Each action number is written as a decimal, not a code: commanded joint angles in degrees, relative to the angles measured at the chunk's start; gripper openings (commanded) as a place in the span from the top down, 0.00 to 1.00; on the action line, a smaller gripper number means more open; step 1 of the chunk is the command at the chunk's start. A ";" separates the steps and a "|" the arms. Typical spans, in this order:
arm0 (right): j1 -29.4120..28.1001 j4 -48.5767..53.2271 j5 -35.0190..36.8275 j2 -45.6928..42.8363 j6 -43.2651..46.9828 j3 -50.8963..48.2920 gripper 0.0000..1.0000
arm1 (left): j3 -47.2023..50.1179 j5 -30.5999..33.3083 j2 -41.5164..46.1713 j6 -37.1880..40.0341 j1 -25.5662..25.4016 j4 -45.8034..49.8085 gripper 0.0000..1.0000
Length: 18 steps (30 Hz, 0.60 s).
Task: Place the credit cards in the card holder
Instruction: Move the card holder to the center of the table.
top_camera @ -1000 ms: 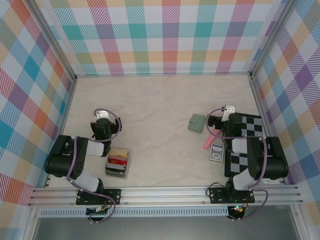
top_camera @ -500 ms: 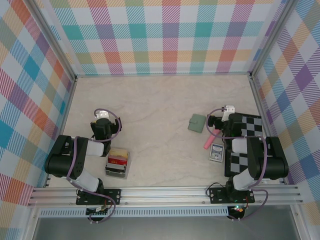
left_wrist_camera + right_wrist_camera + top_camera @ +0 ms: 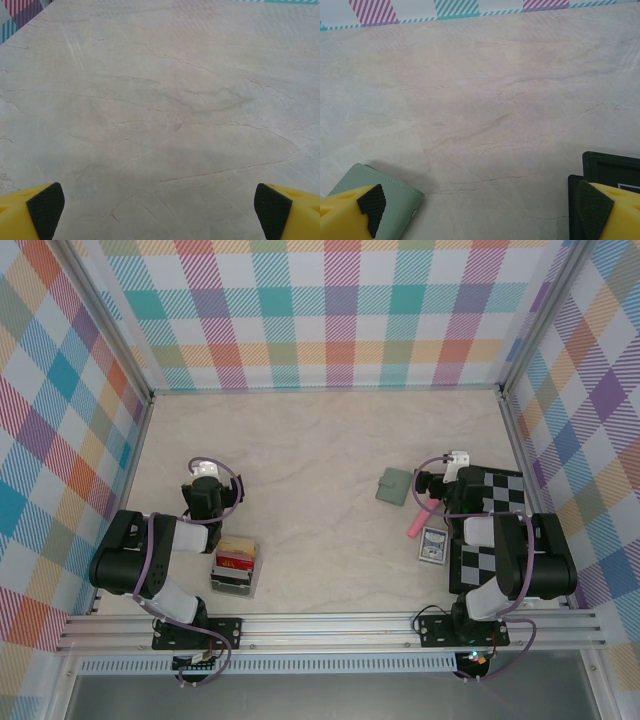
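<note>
Nearest the rail, the credit cards (image 3: 237, 555) stand bunched in a clear rack (image 3: 232, 584) just beside the left arm (image 3: 150, 560), red and tan faces showing. Across the marble-look table (image 3: 320, 450), a blue patterned box (image 3: 432, 545) and a pink stick (image 3: 418, 521) lie at the edge of a checkered board (image 3: 498, 502) beneath the right arm (image 3: 510, 560). Just beyond sits the card holder (image 3: 394, 486), sage green (folded shut, by the look of it), well apart from the cards. The right gripper (image 3: 481, 204) hangs with jaws spread wide and empty, one fingertip over the holder's corner. The left gripper (image 3: 159, 212), equally wide and empty, hovers above bare tabletop. Plaid walls (image 3: 330, 310) close the back.
</note>
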State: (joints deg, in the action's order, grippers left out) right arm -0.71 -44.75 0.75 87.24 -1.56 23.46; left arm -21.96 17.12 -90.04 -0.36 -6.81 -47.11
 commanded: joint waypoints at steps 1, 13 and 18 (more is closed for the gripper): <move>0.36 -0.14 -2.14 0.08 1.21 0.88 0.00 | -0.56 -0.90 0.57 0.27 0.66 -2.01 0.00; 0.17 42.66 -6.14 -13.45 -7.32 15.69 0.00 | 2.03 -1.11 3.64 -2.34 2.50 -3.85 0.00; 0.18 63.11 -14.59 -12.74 -16.01 25.29 0.00 | 2.37 -2.32 4.52 -1.98 2.77 -4.07 0.00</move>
State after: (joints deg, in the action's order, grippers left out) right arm -0.73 -0.03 -6.22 74.26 -11.18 46.76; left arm -20.16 16.25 -87.48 -2.09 -5.32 -49.28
